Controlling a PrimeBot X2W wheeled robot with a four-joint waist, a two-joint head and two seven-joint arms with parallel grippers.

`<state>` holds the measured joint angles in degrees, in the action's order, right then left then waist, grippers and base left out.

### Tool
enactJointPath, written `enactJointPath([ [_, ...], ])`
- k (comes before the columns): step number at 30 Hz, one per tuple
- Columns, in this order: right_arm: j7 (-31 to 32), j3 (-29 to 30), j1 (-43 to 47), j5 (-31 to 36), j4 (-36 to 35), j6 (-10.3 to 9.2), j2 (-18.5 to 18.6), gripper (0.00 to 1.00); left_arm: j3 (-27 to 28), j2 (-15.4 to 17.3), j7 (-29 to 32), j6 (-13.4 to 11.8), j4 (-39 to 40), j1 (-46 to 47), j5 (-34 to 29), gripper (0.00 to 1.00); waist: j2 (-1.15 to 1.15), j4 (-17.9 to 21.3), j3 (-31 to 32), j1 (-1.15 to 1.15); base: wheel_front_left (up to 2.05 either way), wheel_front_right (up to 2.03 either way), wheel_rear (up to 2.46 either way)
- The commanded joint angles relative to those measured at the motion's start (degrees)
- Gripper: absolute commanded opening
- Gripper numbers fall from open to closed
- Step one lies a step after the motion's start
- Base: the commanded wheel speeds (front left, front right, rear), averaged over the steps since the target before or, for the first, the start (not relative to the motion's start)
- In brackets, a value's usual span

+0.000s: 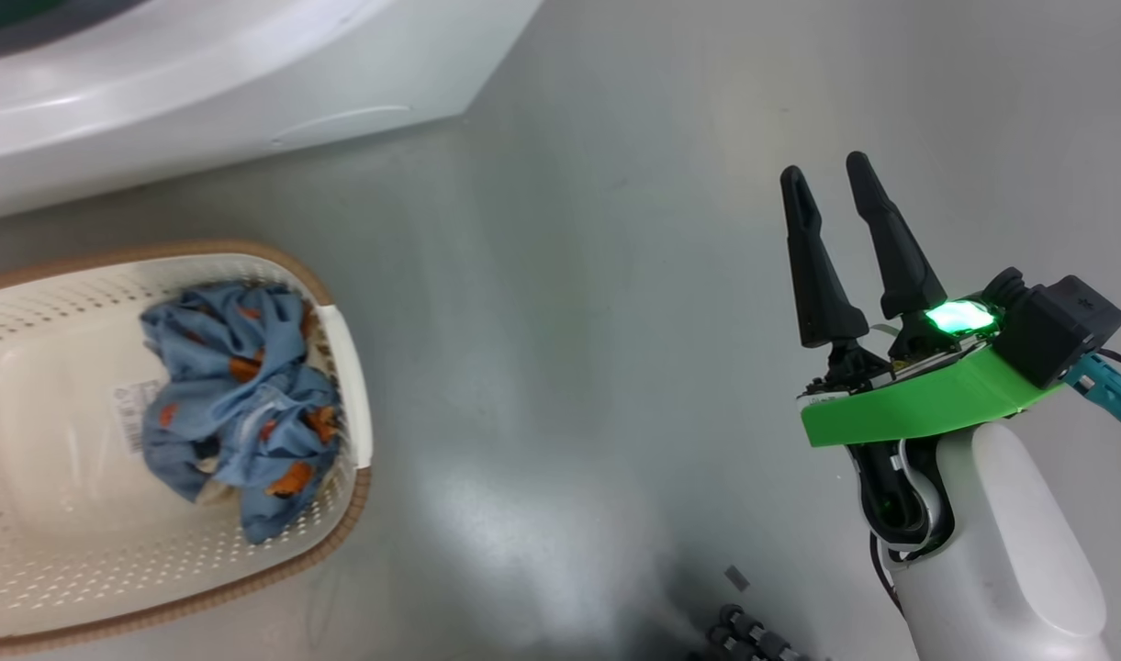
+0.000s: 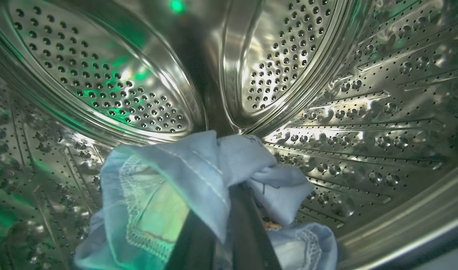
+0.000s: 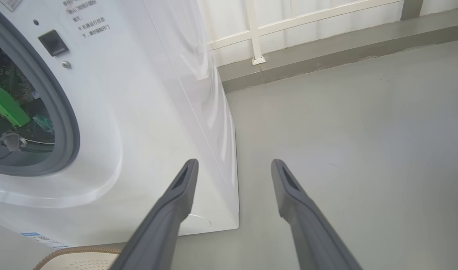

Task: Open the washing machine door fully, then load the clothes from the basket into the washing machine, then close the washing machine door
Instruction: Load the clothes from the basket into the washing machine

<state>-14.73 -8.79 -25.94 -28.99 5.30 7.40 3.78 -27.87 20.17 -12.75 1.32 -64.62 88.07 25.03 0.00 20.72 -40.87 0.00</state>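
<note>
My left gripper (image 2: 221,225) is inside the washing machine's perforated steel drum (image 2: 364,112), shut on a light blue garment (image 2: 183,168) that drapes over its fingers and hides their tips. More of the clothes (image 1: 239,395) lie bunched at the right end of the cream basket (image 1: 202,250) on the floor. The white washing machine (image 1: 202,83) stands beyond the basket. My right gripper (image 1: 826,170) hovers open and empty over the floor to the right. In the right wrist view, my right gripper (image 3: 234,165) points past the washing machine's (image 3: 146,112) front corner. The washing machine door is out of view.
Through the grey gasket (image 3: 69,123), my left arm's green plate (image 3: 5,105) shows inside the drum. The basket rim (image 3: 78,257) sits just below the machine. Bare grey floor (image 1: 569,367) lies between basket and right gripper. A white rail (image 3: 255,33) lines the far wall.
</note>
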Motion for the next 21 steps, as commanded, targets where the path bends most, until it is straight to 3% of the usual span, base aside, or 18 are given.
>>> enactJointPath([
  [1,-0.27,-1.25,0.65,-0.56,-1.48,0.09,0.02,1.0,0.29,2.38,-0.56,-0.58,1.01,1.91,-0.68,0.0,0.0,1.01,-1.03,0.0,0.0,0.0,0.0],
  [2,-0.27,-1.23,0.62,-0.55,-1.46,0.09,-0.05,1.0,0.24,2.33,-0.92,-0.78,0.84,2.24,-0.83,0.0,0.0,1.04,-1.07,0.0,0.0,0.0,0.0],
  [3,-0.27,-1.23,0.58,-0.53,-1.39,0.09,-0.11,1.0,0.14,2.14,-1.11,-0.9,0.43,2.36,-0.92,0.33,0.0,1.01,-1.04,0.0,0.0,0.0,0.0],
  [4,-0.27,-1.26,0.55,-0.49,-1.27,0.09,-0.17,1.0,-0.04,1.73,-0.74,-0.92,-0.5,2.23,-0.86,1.0,0.0,0.92,-0.89,0.0,0.0,0.0,0.0],
  [10,-0.27,-2.36,0.04,-0.31,-0.56,0.09,-0.34,1.0,-0.6,0.09,2.08,-0.79,-5.03,2.26,-0.24,1.0,0.0,0.25,0.44,0.0,0.0,0.0,0.0],
  [21,-0.27,-2.32,0.45,-0.15,0.04,0.09,0.96,1.0,-0.99,-2.63,-0.54,1.59,-6.62,-2.24,1.27,1.0,0.0,-2.53,4.47,0.0,0.0,0.0,0.0],
])
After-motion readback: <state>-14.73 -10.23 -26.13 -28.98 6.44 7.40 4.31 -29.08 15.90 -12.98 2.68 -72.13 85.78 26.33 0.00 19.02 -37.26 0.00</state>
